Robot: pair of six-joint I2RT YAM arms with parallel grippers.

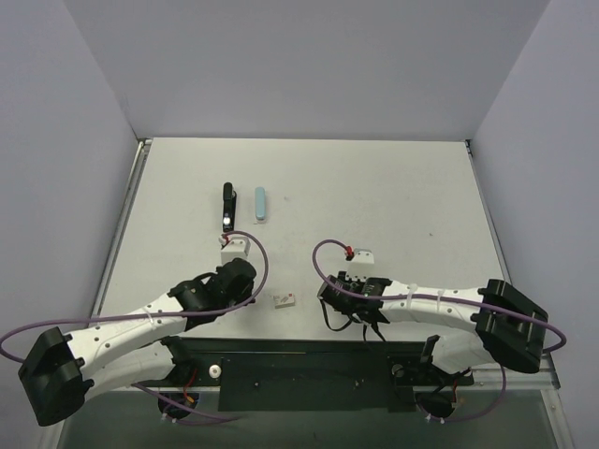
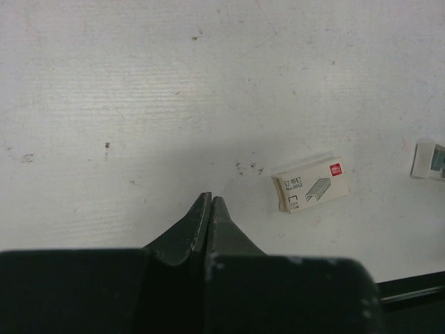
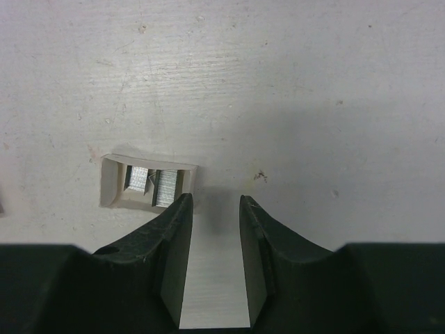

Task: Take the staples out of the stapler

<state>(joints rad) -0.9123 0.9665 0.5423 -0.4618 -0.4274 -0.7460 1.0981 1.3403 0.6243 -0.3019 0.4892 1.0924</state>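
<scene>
The left pincer [image 2: 211,199] is pressed fully together, its two black fingers meeting at the tips with nothing caught between them, over a bare stretch of table [image 2: 139,83]. A small labelled staple box [image 2: 309,184] lies to the right of the tips, apart from them. The right pincer [image 3: 215,202] stands at a narrow gap, and only table surface shows between its fingers — it grips nothing. The finger on the left of its wrist view [image 3: 177,216] ends right at the near corner of an open cardboard tray [image 3: 110,182] holding strips of staples [image 3: 163,186]; whether it touches the cardboard cannot be told. The stapler [image 1: 226,206], black and lying lengthwise, sits well apart from both pincers, farther out on the table beyond the left one, with a pale blue bar [image 1: 259,203] just beside it on the right. Neither wrist view catches the stapler, and from above it is too small to tell whether it is open. A pale piece [image 2: 429,160] with grey staples inside is cut off by the right edge of the left wrist view — and from above both pincers' tips are hidden under their wrists.
</scene>
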